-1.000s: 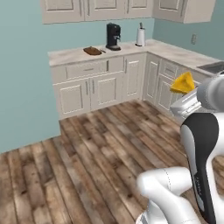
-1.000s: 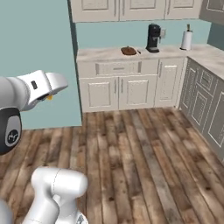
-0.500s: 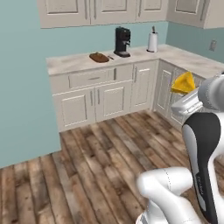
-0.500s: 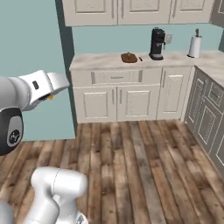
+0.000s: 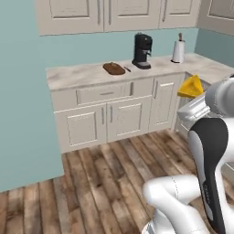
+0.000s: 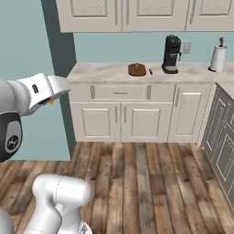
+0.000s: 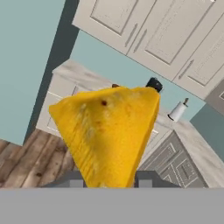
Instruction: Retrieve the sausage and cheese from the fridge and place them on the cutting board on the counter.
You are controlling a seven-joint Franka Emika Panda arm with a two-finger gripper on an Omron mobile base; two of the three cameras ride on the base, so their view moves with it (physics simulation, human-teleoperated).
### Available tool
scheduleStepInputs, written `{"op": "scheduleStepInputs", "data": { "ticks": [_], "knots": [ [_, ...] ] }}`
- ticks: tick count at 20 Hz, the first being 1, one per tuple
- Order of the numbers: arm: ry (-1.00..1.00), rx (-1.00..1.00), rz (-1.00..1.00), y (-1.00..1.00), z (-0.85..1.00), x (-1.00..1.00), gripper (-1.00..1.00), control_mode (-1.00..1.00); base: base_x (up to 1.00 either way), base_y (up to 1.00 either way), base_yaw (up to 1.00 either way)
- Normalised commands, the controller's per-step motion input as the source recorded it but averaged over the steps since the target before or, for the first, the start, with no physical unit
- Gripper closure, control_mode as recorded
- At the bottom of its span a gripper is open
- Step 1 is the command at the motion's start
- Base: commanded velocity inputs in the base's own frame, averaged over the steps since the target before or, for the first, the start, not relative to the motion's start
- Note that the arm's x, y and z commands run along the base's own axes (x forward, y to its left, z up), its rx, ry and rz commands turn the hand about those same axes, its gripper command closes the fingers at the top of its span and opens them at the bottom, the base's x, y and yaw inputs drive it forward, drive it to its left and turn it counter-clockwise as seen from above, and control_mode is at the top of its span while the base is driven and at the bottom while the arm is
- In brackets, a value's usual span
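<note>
A bright yellow cheese (image 7: 109, 131) wedge sits between my gripper (image 7: 109, 179) fingers, which are shut on its lower part. The base views show the cheese (image 5: 192, 86) held high at the right, over the gripper (image 5: 191, 96), with a sliver of it under the hand (image 6: 50, 98). The dark brown cutting board (image 5: 114, 68) lies on the beige counter (image 5: 77, 74), well ahead of me. From the right it is the cutting board (image 6: 136, 69) left of centre on the counter (image 6: 100, 72). Any sausage on it is too small to tell. The fridge is out of view.
A black coffee machine (image 5: 141, 50) and a paper towel roll (image 5: 178, 51) stand on the counter to the right of the board. Cream cabinets run below and turn a corner at the right (image 6: 224, 137). A teal wall (image 5: 23, 114) juts out on the left. Wooden floor (image 6: 137, 183) lies between.
The whole picture has shifted: the base has moved, so the counter and board now look nearer and more centred. The cheese stays held the same way.
</note>
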Motion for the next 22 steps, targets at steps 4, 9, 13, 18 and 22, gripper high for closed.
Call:
{"op": "scheduleStepInputs", "data": {
  "ticks": [4, 9, 13, 18, 22],
  "knots": [
    [0.00, 0.00, 0.00, 0.00, 0.00, 0.00, 1.00, 1.00, 1.00, -0.67, 0.08],
    [0.00, 0.00, 0.00, 0.00, 0.00, 0.00, 1.00, 1.00, 1.00, -0.28, 0.06],
    [0.00, 0.00, 0.00, 0.00, 0.00, 0.00, 1.00, 1.00, 1.00, 0.00, 0.17],
    [0.00, 0.00, 0.00, 0.00, 0.00, 0.00, 1.00, 1.00, 1.00, -0.26, 0.29],
    [0.00, 0.00, 0.00, 0.00, 0.00, 0.00, 1.00, 1.00, 1.00, -0.77, 0.31]
  ]
}}
